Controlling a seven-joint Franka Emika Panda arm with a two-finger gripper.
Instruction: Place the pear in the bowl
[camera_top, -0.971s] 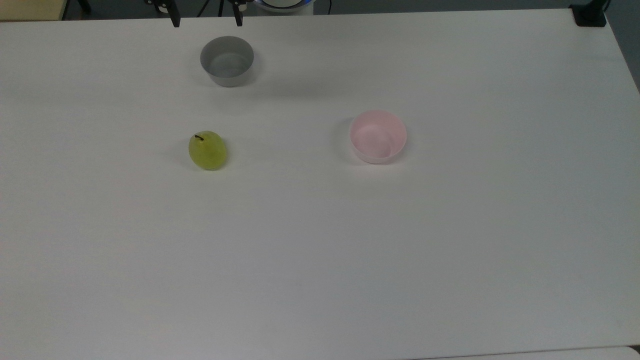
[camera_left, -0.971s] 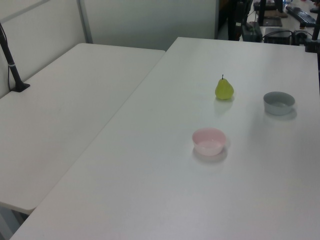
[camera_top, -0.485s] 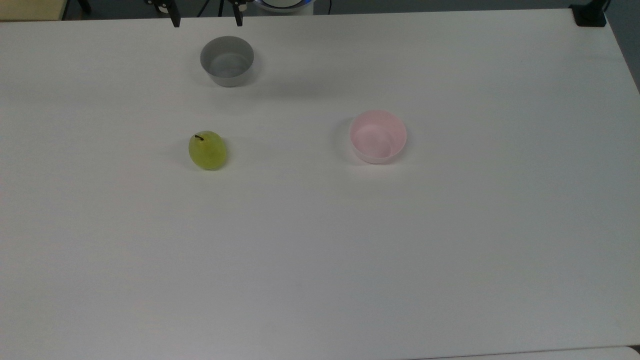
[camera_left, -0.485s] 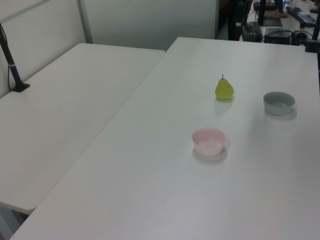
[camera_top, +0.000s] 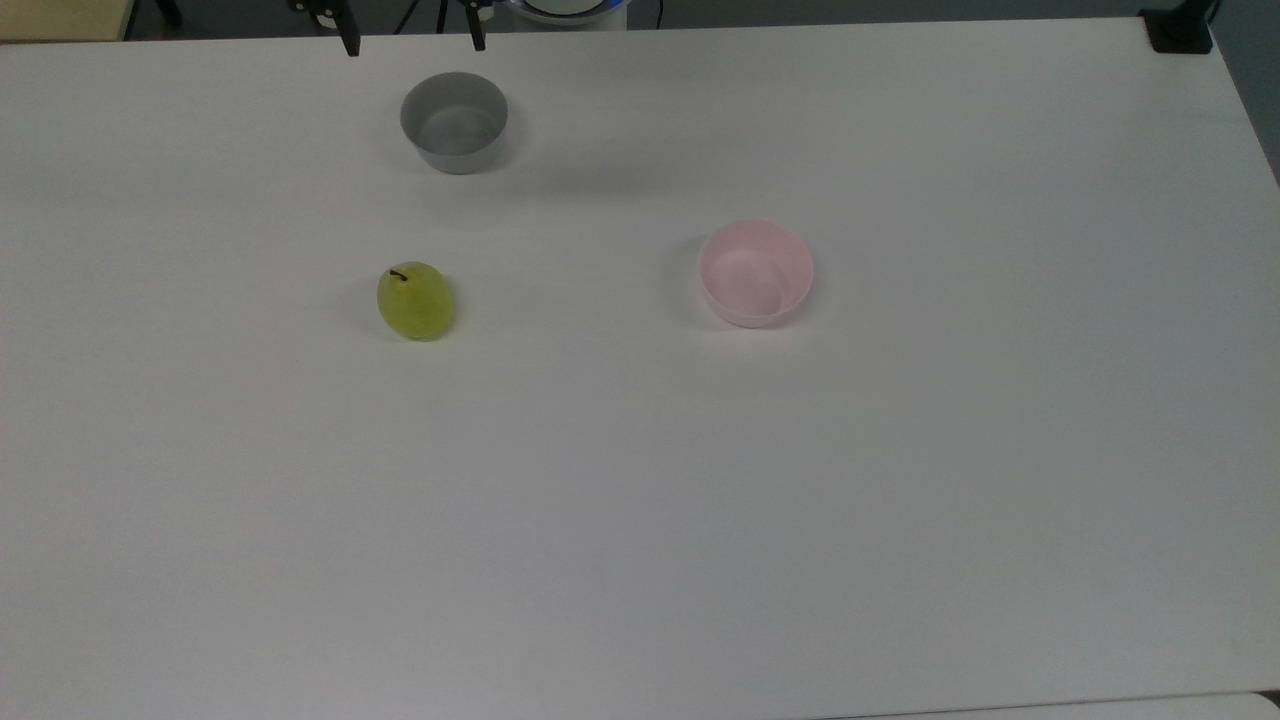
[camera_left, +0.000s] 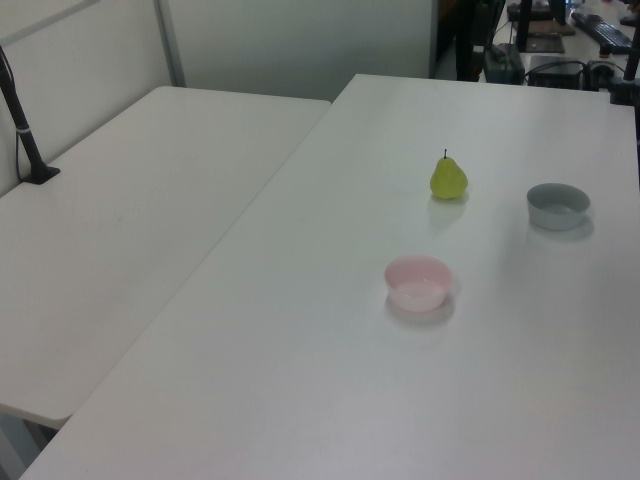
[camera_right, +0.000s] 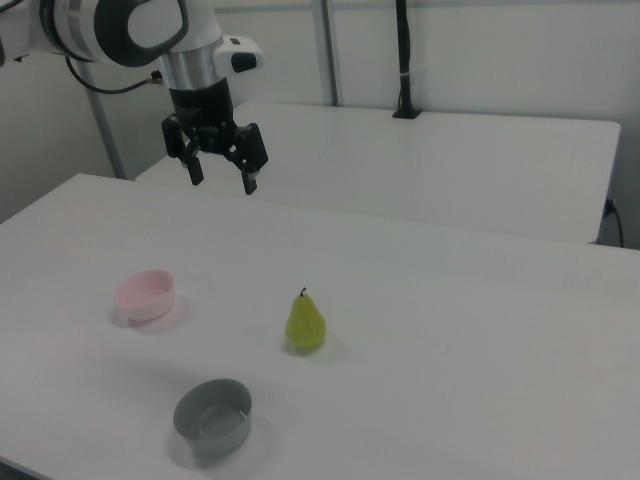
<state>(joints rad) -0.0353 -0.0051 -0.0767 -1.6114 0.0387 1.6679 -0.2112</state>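
Two bowls (camera_top: 755, 272), grey bowl (camera_top: 453, 121), flank upright pear (camera_top: 415, 300).

Top view: overhead, looking down on the desk (camera_top: 900, 500). Left and right views: oblique, from opposite sides, sharing the same desk.

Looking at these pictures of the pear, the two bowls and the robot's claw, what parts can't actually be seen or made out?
- Gripper: in the top view, the upper edge cuts off all but its two fingertips.
- Arm: in the right view, the left edge cuts off its base.
- Pear: its underside rests on the table, hidden in every view.
- Pink bowl: in the right view, its near wall hides the inside bottom.
- Grey bowl: in the left view, likewise.
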